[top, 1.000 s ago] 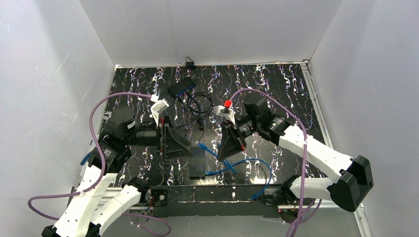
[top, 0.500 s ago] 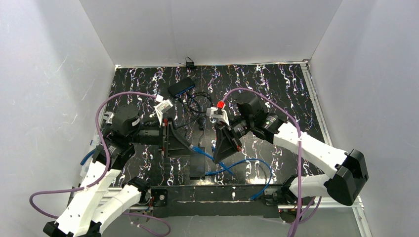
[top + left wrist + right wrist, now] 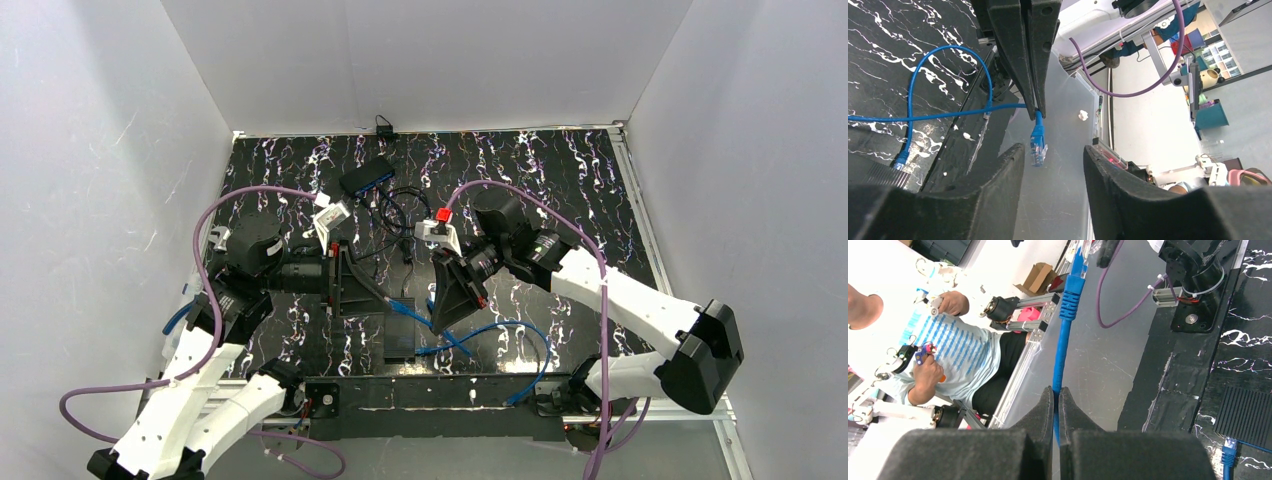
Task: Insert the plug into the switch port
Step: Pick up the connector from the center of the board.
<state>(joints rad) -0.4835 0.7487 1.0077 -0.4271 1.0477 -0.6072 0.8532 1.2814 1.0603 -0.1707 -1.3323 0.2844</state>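
A blue cable [image 3: 500, 325] ends in a clear-tipped blue plug [image 3: 400, 305]. My right gripper [image 3: 1055, 392] is shut on the cable a short way behind the plug [image 3: 1074, 277], holding it in the air. In the left wrist view the plug [image 3: 1038, 147] hangs just off the right gripper's fingers [image 3: 1023, 55], close to my left gripper's [image 3: 1053, 149] inner finger. The left jaws stand open, with a gap on both sides of the plug. The switch [image 3: 365, 177], a dark box, sits at the back of the table, away from both grippers.
A black ribbed block [image 3: 400, 335] lies on the marbled table [image 3: 560, 180] below the plug. The cable's other end [image 3: 1229, 447] lies beside that block. Thin black wires [image 3: 400, 210] coil next to the switch. White walls enclose the table.
My right gripper has carried the plug leftward to the left gripper's fingertips. The left jaws have narrowed around it but stay apart.
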